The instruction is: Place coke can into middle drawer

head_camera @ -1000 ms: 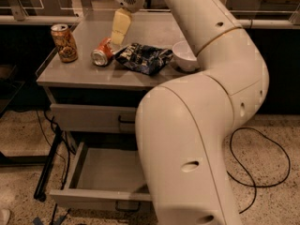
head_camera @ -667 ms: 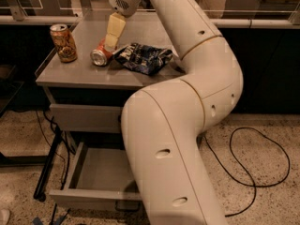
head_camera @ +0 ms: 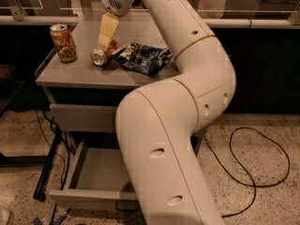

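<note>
The coke can (head_camera: 100,56) lies on its side on the grey cabinet top (head_camera: 70,74), its silver top facing me. My gripper (head_camera: 106,42) hangs from the arm above and reaches down toward the can from behind, its tip still above the can's red body. The middle drawer (head_camera: 89,199) stands pulled open at the cabinet's bottom, with nothing showing inside. My big white arm (head_camera: 168,139) hides the drawer's right part.
A taller brown-gold can (head_camera: 63,42) stands upright left of the coke can. A blue snack bag (head_camera: 143,57) lies just right of it. A closed grey drawer front (head_camera: 84,117) sits above the open drawer. A black cable (head_camera: 255,165) loops on the floor at right.
The arm has swung left and bent across the cabinet's front. The gripper has come down and slightly left toward the coke can. The white bowl at the right is now hidden behind the arm.
</note>
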`<state>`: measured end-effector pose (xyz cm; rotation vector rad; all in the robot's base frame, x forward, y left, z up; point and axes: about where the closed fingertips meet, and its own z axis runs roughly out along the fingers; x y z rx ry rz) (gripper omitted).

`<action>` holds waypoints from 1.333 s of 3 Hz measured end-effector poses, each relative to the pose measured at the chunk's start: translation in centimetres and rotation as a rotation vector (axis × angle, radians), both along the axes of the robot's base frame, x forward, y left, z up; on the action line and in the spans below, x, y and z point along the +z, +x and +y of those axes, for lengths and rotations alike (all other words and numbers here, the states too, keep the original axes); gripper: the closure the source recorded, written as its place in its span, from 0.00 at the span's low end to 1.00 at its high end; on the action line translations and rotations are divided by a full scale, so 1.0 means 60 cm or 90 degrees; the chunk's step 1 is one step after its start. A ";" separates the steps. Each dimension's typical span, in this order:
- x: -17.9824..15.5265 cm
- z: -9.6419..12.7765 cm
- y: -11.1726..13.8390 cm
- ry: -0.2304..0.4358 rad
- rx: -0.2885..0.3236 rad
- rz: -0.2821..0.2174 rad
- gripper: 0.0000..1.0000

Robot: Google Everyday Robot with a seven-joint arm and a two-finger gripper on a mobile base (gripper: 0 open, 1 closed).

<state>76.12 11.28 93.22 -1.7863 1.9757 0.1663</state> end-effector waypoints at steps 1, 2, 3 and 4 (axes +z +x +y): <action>-0.006 0.037 0.003 0.009 0.021 -0.002 0.00; -0.051 0.081 0.022 0.015 0.026 0.011 0.00; -0.055 0.085 0.030 0.022 0.022 0.007 0.00; -0.065 0.067 0.041 0.030 -0.001 0.011 0.00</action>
